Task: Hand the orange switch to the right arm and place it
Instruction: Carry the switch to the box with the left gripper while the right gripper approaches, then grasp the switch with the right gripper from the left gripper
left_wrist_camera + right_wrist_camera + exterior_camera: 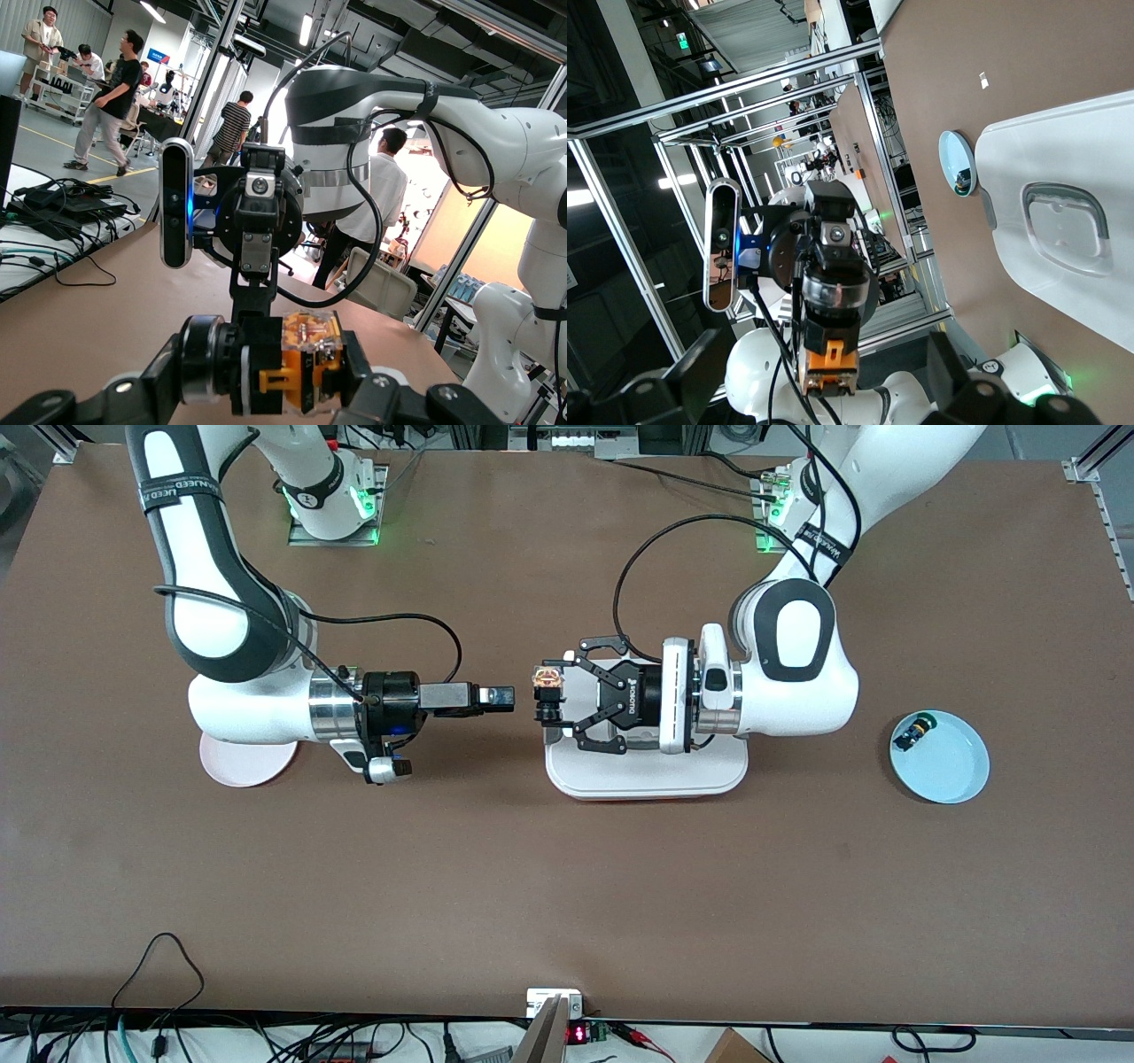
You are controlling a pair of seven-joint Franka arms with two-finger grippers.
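The orange switch [547,683], a small black body with a clear orange block, is clamped between the fingers of my left gripper [551,695]. That gripper lies level above the white tray's [647,778] edge. In the left wrist view the switch [297,363] fills the space between the fingers [394,398]. My right gripper [507,698] points straight at the switch from the right arm's end, a short gap away and not touching it. It is open, its fingers [700,367] standing wide on either side of the switch [831,359], which lies farther off.
A pink plate [252,766] lies under the right arm's wrist. A light blue plate [948,766] toward the left arm's end holds a small green-capped switch [912,732]. The white tray [1063,221] has a raised oval in its middle.
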